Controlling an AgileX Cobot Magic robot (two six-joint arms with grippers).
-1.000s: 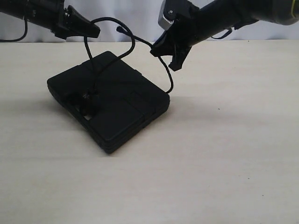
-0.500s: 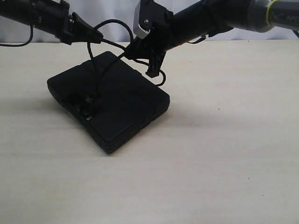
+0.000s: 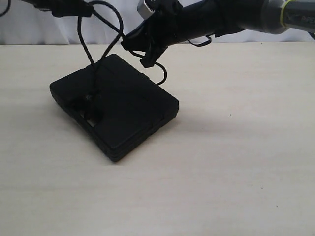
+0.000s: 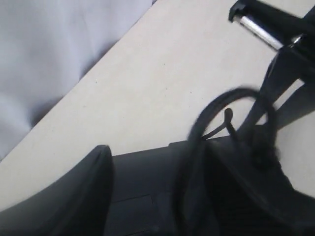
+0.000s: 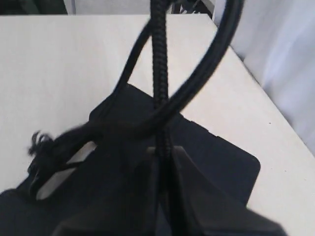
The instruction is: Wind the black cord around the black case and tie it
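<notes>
Looking across the table (image 3: 236,172), I am seeing the black case (image 3: 133,105) lying flat left of centre, with both arms hovering above its far edge. The right gripper (image 5: 165,160) is pinching the black cord (image 5: 160,73) rising off the case, which only its wrist view is showing plainly. The left gripper (image 3: 84,8) is part open by the raised loop, its own camera blurring the cord.
</notes>
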